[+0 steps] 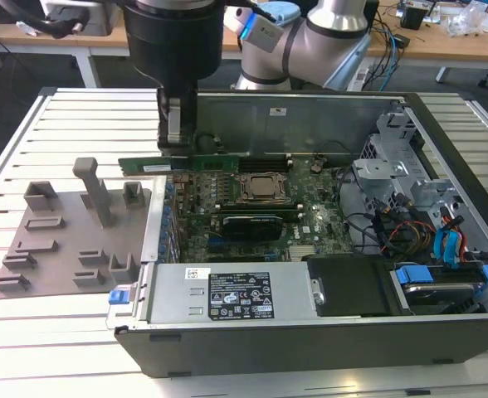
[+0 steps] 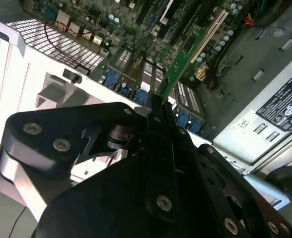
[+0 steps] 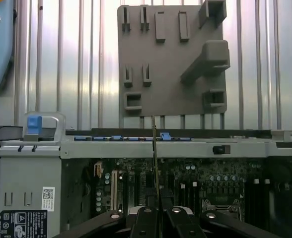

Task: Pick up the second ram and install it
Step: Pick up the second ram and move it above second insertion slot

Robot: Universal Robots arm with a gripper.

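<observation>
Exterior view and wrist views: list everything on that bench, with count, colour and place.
second ram: one, green, held level, partly over the case
computer case: one, black, open on the table
motherboard: one, green, inside the case
CPU socket: one, silver, mid-board
power supply: one, silver, along the case's near wall
plastic tray: one, grey, exterior view's left of the case
table: one, white slatted, under everything
robot arm: one, silver, behind the case
gripper: one, black, shut on the second ram
</observation>
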